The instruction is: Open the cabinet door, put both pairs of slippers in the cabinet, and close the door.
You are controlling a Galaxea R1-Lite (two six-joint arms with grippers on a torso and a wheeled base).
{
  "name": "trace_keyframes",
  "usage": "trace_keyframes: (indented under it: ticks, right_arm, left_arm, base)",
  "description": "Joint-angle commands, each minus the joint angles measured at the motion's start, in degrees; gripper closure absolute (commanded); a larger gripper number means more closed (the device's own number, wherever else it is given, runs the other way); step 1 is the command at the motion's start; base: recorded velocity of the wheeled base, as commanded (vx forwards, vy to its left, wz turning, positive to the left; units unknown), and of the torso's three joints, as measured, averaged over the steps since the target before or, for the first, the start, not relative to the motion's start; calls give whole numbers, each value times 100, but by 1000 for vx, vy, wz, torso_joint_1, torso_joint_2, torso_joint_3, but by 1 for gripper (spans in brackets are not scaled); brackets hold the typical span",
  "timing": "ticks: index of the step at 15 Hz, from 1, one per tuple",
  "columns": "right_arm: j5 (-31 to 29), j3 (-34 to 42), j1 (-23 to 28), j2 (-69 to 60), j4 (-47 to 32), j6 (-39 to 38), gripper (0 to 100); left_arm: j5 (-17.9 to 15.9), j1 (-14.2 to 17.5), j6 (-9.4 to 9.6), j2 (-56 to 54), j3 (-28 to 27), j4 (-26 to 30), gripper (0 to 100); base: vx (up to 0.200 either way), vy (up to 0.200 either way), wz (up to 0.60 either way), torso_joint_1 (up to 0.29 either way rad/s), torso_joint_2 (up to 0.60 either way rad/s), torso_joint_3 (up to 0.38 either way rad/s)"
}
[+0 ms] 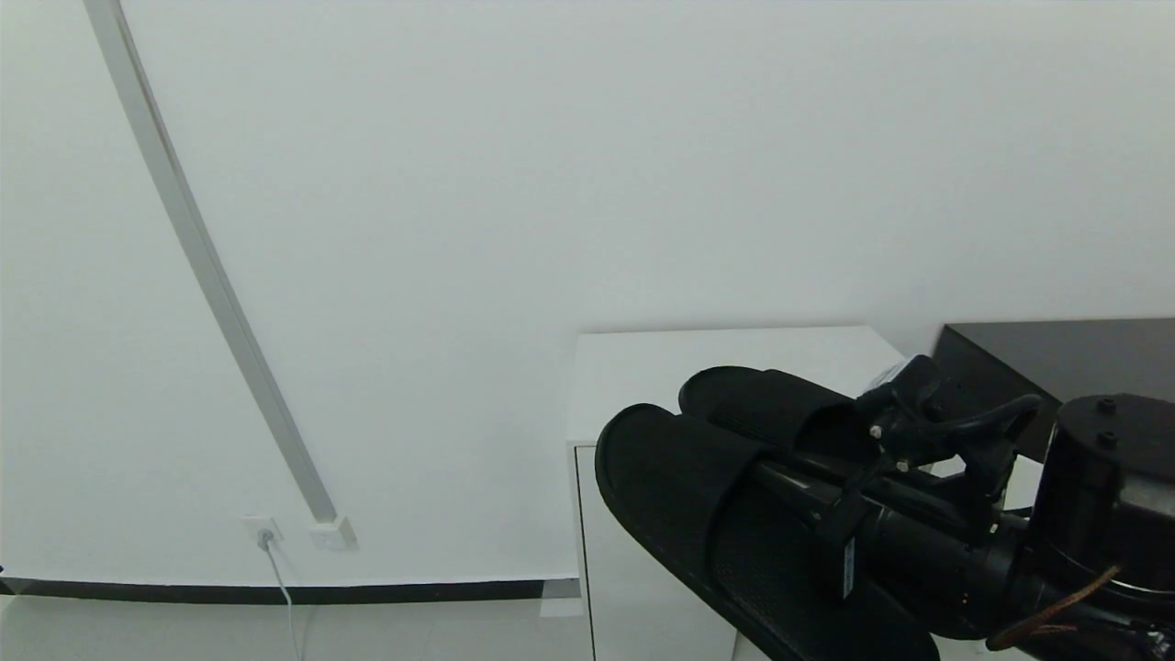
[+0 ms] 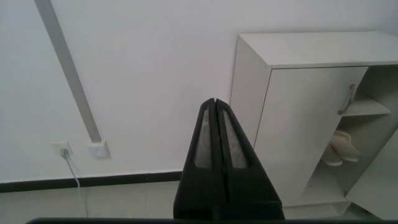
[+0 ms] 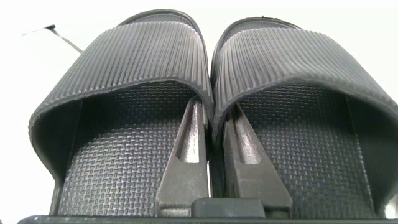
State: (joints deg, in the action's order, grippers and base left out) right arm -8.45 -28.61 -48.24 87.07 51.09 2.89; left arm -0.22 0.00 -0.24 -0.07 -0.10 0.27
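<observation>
**A:** What do you get of the cabinet?

**B:** In your head view, its white top and one side against the wall, with a dark unit at its far side. Your left wrist view shows the front: the door nearer the socket is closed, the other half is open and shelves show.

**A:** And the black slippers?

**B:** They're held up before the cabinet's top front edge. The right gripper has one of its fingers under each strap, clamping the inner walls together.

**A:** Left gripper?

**B:** Its fingers are pressed together, holding nothing. There's open wall and floor on the cabinet's socket side.

**A:** Anything smaller?

**B:** Pale slippers on a shelf inside the cabinet.
</observation>
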Motion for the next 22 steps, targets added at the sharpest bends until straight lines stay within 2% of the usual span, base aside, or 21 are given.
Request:
trace_keyframes:
  ticks: [1, 11, 22]
  right_arm:
    - [1, -4, -19, 126, 6, 10, 100]
    - [-25, -13, -19, 232, 15, 10, 100]
    - [-8, -4, -37, 241, 15, 10, 100]
  left_arm:
    - [-4, 0, -2, 7, 1, 0, 100]
    - [4, 0, -2, 7, 1, 0, 100]
    - [4, 0, -2, 7, 1, 0, 100]
  base:
    - [0, 0, 0, 0, 0, 0]
    - [0, 0, 0, 0, 0, 0]
    - [0, -200, 0, 2, 4, 2]
